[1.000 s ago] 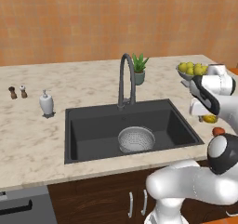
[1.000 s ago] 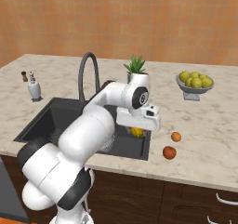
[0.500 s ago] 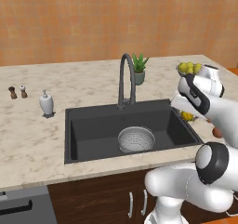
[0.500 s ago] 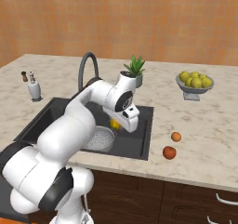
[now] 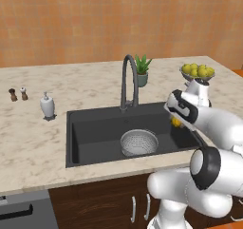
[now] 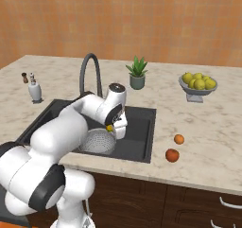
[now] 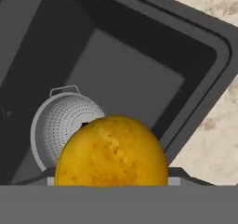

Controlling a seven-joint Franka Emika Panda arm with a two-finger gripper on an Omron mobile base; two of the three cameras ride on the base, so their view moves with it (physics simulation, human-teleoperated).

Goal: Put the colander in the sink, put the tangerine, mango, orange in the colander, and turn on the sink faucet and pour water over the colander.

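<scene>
Your end effector [image 6: 113, 129] is clamped on the mango [image 7: 111, 151], a yellow-orange speckled fruit that sits between the jaws and covers the fingertips in the hand view. In the left base view you see a sliver of that mango [image 5: 176, 122] just under the hand, over the right part of the sink [image 5: 90, 138].

Below the end effector and a little to one side lies the colander [image 7: 62, 123], upright on the floor of the sink [image 7: 135, 86], with one small handle showing at its rim. In the hand view the mango overlaps the colander's near edge, so the fruit hangs above the rim rather than over the middle of the bowl. In the right base view the colander [image 6: 97, 141] lies just under and beside the hand, partly hidden by the arm; in the left base view the colander [image 5: 138, 142] is lower and to the left of the hand, clear of it.

The sink faucet [image 5: 128, 83] stands behind the basin, its spout arched over the sink.

Well to the right of the end effector, on the desk [image 6: 198, 127] past the sink's edge, you have two more fruits: a smaller orange one [image 6: 178, 139] and a larger reddish-orange one [image 6: 172, 155] just in front of it. Which is the tangerine and which the orange I cannot tell.
</scene>
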